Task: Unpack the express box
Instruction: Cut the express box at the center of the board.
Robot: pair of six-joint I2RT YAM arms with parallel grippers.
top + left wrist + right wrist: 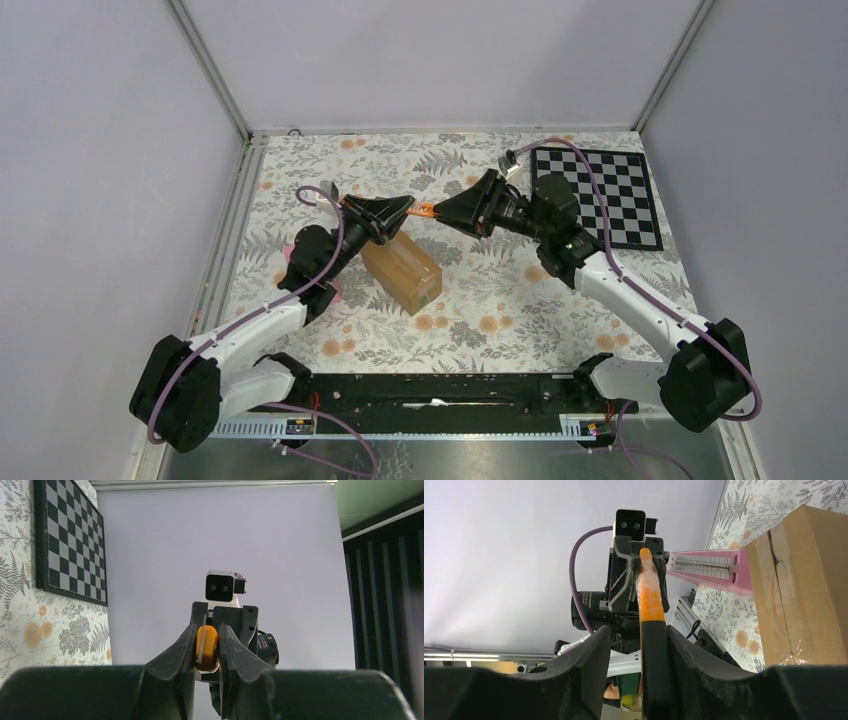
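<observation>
The express box (403, 272), a brown taped carton, lies on the floral table under both grippers; in the right wrist view it fills the right side (804, 580). Above it, my left gripper (403, 211) (207, 634) is shut on the orange end of a slim orange-and-black cutter (422, 210) (207, 650). My right gripper (442, 212) (637, 636) faces it from the other side, open. The cutter's black end (653, 650) lies against one of its fingers, with a gap to the other finger.
A pink wedge-shaped object (706, 567) stands beside the box on the left, partly hidden behind my left arm (290, 248). A checkerboard (600, 195) lies at the back right. Walls close in the table on three sides.
</observation>
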